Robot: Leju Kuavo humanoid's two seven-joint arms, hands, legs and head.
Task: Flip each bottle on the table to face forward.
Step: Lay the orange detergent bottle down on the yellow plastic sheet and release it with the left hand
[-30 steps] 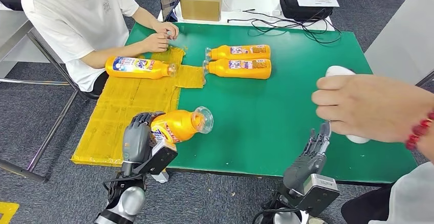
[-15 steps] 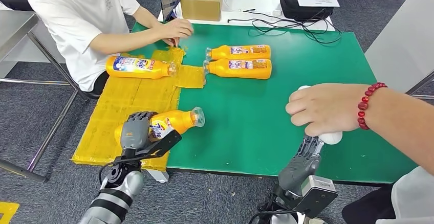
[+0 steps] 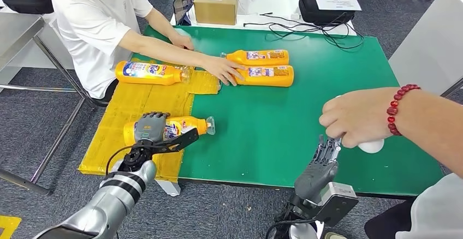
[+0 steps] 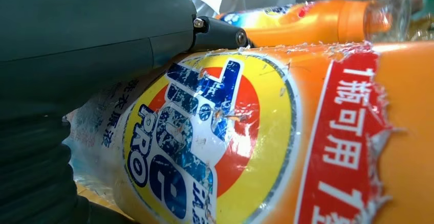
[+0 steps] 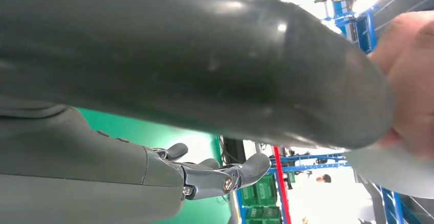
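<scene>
Left hand [image 3: 149, 130] grips a bottle [image 3: 180, 127] on yellow cardboard [image 3: 136, 108]; right hand [image 3: 326, 154] spread by the green table [image 3: 306, 108], grey carpet [image 3: 33, 141] around.

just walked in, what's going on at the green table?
The robot's left hand grips an orange bottle lying at the table's near edge, label up. A seated person's hand touches one of two bottles lying side by side farther back; a fourth bottle lies on the yellow mat. Another person's hand holds a white object above the robot's open right hand.
</scene>
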